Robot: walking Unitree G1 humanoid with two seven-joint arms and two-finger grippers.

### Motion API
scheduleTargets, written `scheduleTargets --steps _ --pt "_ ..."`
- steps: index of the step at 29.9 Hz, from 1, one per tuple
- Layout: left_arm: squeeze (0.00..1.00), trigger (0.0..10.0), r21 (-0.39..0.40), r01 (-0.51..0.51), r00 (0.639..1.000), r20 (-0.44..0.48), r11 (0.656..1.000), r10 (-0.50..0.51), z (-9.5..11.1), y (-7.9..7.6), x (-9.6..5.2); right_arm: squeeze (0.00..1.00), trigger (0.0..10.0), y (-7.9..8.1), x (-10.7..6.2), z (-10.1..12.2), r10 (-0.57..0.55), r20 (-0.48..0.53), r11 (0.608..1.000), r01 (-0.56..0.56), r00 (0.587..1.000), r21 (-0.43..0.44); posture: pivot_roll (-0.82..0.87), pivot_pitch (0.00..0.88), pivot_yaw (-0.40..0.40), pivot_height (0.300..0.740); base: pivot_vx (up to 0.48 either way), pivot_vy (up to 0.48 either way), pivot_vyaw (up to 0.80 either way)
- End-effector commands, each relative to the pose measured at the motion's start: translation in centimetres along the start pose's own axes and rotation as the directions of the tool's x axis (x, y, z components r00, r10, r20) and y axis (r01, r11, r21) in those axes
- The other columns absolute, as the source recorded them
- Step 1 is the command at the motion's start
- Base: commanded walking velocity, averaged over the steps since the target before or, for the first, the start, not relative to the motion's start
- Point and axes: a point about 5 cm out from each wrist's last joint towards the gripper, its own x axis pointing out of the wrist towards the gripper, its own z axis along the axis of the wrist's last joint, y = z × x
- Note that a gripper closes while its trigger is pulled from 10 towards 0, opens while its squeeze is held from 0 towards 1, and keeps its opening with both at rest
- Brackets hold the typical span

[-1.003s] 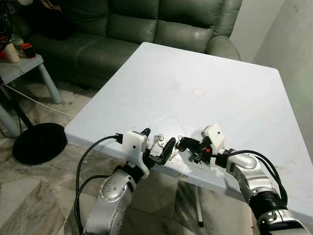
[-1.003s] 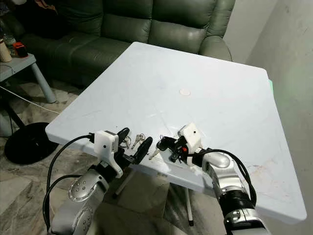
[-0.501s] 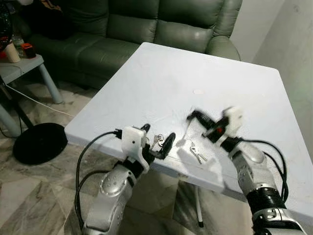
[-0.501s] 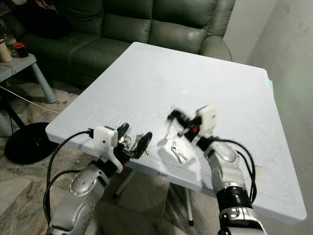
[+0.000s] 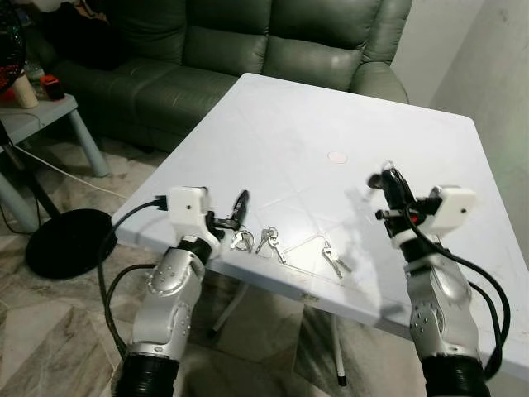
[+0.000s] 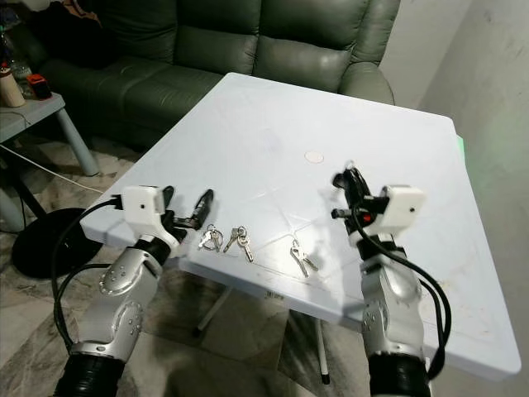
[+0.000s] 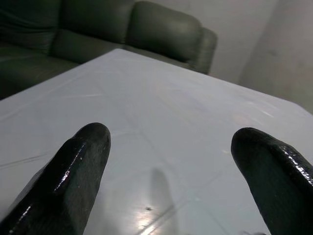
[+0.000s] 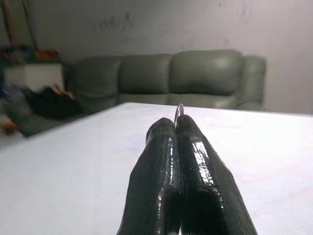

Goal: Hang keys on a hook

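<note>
Three small bunches of keys lie near the front edge of the white table (image 5: 347,116): one (image 5: 242,240) at the left, one (image 5: 269,240) beside it, one (image 5: 332,259) further right. My left gripper (image 5: 229,215) hovers open just left of the leftmost bunch, with its fingers (image 7: 83,161) wide apart and nothing between them. My right gripper (image 5: 388,187) is raised above the table, right of the keys. It is shut, and a thin metal ring (image 8: 180,110) pokes out between its fingertips (image 8: 168,132).
A green leather sofa (image 5: 248,50) stands behind the table. At the left are a small side table (image 5: 33,103) with bottles and a black round base (image 5: 66,240) on the tiled floor. A wall (image 5: 496,66) runs close along the right. A small round mark (image 5: 335,155) sits mid-table.
My right gripper has lifted from the table's front edge, up and to the right, leaving a key bunch lying there. My left gripper has drawn back to the left, off the keys.
</note>
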Motion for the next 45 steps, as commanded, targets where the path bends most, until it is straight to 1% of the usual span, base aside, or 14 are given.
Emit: scheduleTargets --steps 1,4,5,6,10,12,16,18,21,26,33,36,41,45 --pt "0.0 10.0 0.004 -0.025 1.0 -0.013 1.0 0.025 -0.2 0.5 0.3 0.0 10.0 -0.2 -0.4 0.6 -0.018 0.018 0.997 0.019 1.0 -0.079 0.02 0.004 -0.052 0.74 0.0 0.0 0.0" --pt "0.0 10.0 -0.015 -0.035 0.999 -0.008 0.999 0.035 -0.3 0.8 0.5 0.0 10.0 0.0 -1.0 0.2 -0.05 -0.007 0.998 0.05 0.999 -0.036 0.02 0.0 -0.051 0.74 0.0 0.0 0.0" --pt "0.0 10.0 -0.034 -0.024 1.0 -0.005 0.999 0.024 -0.3 0.9 0.8 0.0 10.0 0.1 -1.3 -0.3 -0.07 -0.036 0.996 0.068 0.997 -0.064 0.02 0.0 -0.053 0.74 0.0 0.0 0.0" --pt "0.0 10.0 -0.034 -0.024 1.0 -0.005 0.999 0.024 -0.3 0.9 0.8 0.0 10.0 0.1 -1.3 -0.3 -0.07 -0.036 0.996 0.068 0.997 -0.064 0.02 0.0 -0.053 0.74 0.0 0.0 0.0" --pt "0.0 10.0 0.02 0.017 0.999 -0.046 1.0 -0.016 -0.7 0.8 2.1 0.0 10.0 0.9 -1.5 -1.0 -0.098 -0.064 0.995 0.097 0.993 -0.03 0.03 0.0 -0.05 0.74 0.0 0.0 0.0" --pt "0.0 10.0 0.005 0.02 0.999 -0.041 1.0 -0.02 -0.6 0.8 2.3 0.0 10.0 1.2 -1.6 -1.1 -0.095 -0.07 0.995 0.093 0.993 -0.032 0.03 0.0 -0.042 0.74 0.0 0.0 0.0" --pt "0.0 10.0 0.002 0.009 0.999 -0.033 1.0 -0.009 -0.5 0.9 2.1 0.0 10.0 1.4 -1.8 -1.4 -0.103 -0.088 0.994 0.1 0.991 -0.042 0.03 0.0 -0.036 0.74 0.0 0.0 0.0" --pt "0.0 10.0 -0.033 0.001 1.0 -0.021 0.999 -0.001 -0.7 1.0 1.7 0.0 10.0 1.6 -2.0 -1.7 -0.113 -0.104 0.993 0.109 0.988 -0.043 0.04 0.0 -0.032 0.74 0.0 0.0 0.0" --pt "0.0 10.0 -0.032 -0.024 0.999 -0.022 0.999 0.023 -1.2 1.4 1.0 0.0 10.0 2.1 -2.3 -2.2 -0.1 -0.138 0.992 0.088 0.985 -0.088 0.04 0.0 -0.031 0.74 0.0 0.0 0.0" --pt "0.0 10.0 -0.036 -0.061 0.998 0.006 0.997 0.061 -1.0 2.0 0.6 0.0 10.0 2.5 -2.1 -2.7 -0.109 -0.176 0.992 0.096 0.978 -0.076 0.04 0.0 -0.04 0.74 0.0 0.0 -0.75" --pt "0.0 10.0 -0.009 -0.082 0.997 0.009 0.997 0.082 -0.7 2.4 0.9 0.0 10.0 2.3 -1.7 -2.7 -0.108 -0.178 0.99 0.09 0.978 -0.107 0.05 0.0 -0.045 0.74 0.0 0.0 -0.77" --pt "0.0 10.0 0.011 -0.061 0.998 0.02 0.998 0.061 -0.3 2.3 1.3 0.0 10.0 2.3 -1.3 -2.6 -0.096 -0.177 0.989 0.073 0.98 -0.132 0.05 0.0 -0.045 0.74 0.0 0.0 -0.76" --pt "0.0 10.0 0.029 -0.045 0.999 0.027 0.999 0.045 0.0 2.3 1.4 0.0 10.0 2.4 -1.0 -2.5 -0.084 -0.173 0.99 0.062 0.981 -0.126 0.05 0.0 -0.047 0.74 0.0 0.0 -0.76" --pt "0.0 10.0 0.104 0.035 0.999 -0.002 0.994 -0.035 0.2 3.0 1.4 0.0 10.0 0.9 -0.1 -1.9 -0.072 -0.159 0.986 0.046 0.985 -0.162 0.05 0.0 -0.041 0.74 0.0 0.0 -0.76"
